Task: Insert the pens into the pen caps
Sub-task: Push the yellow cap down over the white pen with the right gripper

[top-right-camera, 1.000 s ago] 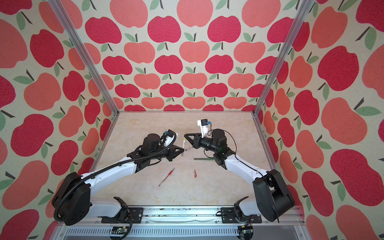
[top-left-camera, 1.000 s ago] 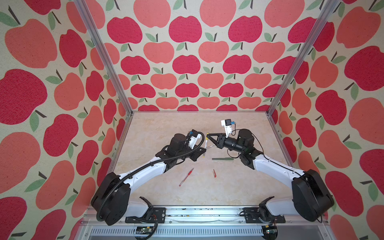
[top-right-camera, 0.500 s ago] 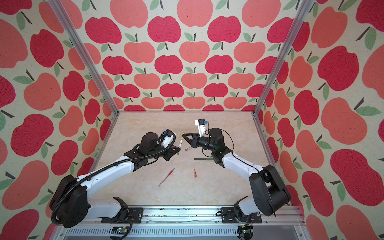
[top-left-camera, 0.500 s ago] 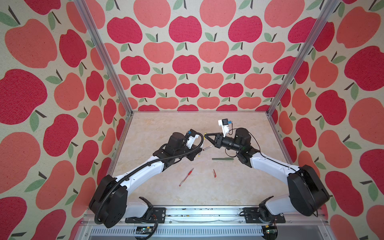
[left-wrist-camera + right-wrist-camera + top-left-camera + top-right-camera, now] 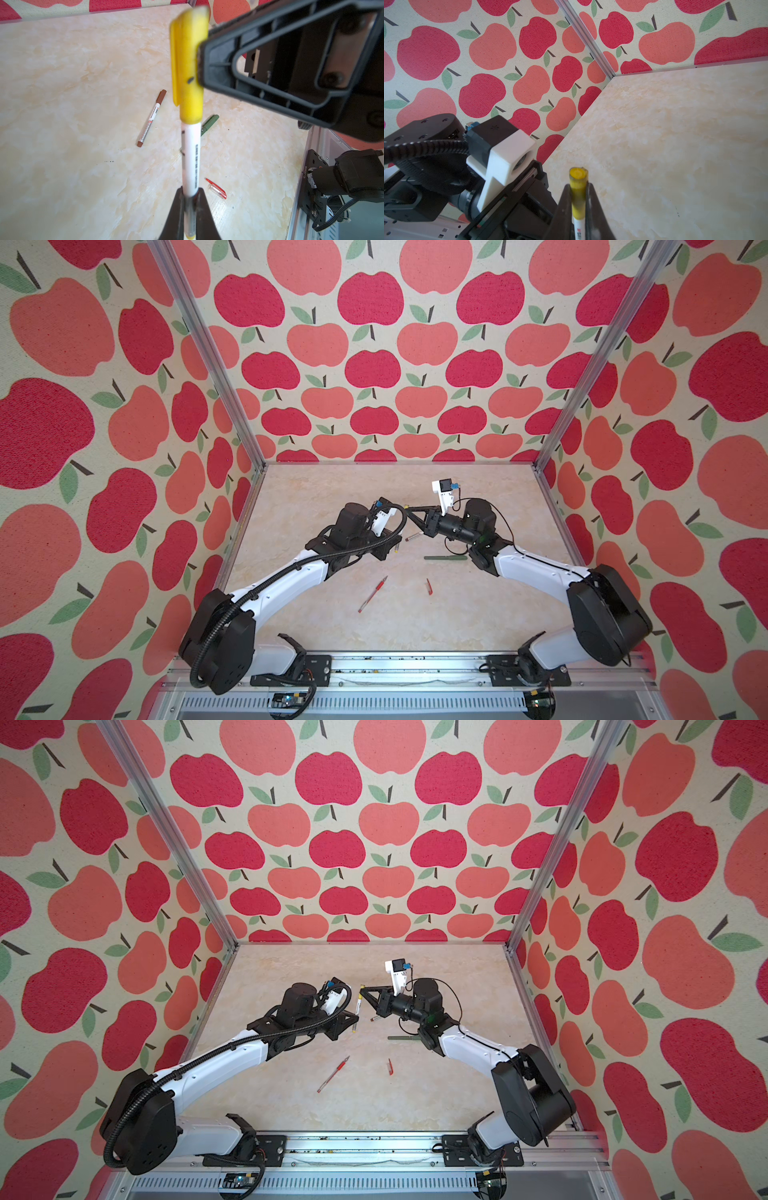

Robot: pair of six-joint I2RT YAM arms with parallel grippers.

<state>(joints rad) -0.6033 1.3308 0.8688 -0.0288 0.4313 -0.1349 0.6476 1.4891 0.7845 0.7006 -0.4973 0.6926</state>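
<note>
Left wrist view | left fingers (image 5: 174,216) pinch yellow pen (image 5: 191,158) | right fingers (image 5: 218,68) pinch yellow cap (image 5: 189,68), looks on | brown pen (image 5: 151,118), green pen (image 5: 208,122) capped | red cap (image 5: 217,188) near yellow pen, loose

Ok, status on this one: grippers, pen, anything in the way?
Left gripper shut on yellow pen. Right gripper shut on yellow cap, cap over pen tip. Red pen, red cap apart on table. Nothing blocking.

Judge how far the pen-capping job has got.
Done: brown pen and green pen lie capped, it seems. In hand: left gripper holds the white pen, right gripper grips the yellow cap on its tip. Left: red pen and red cap lie apart.
</note>
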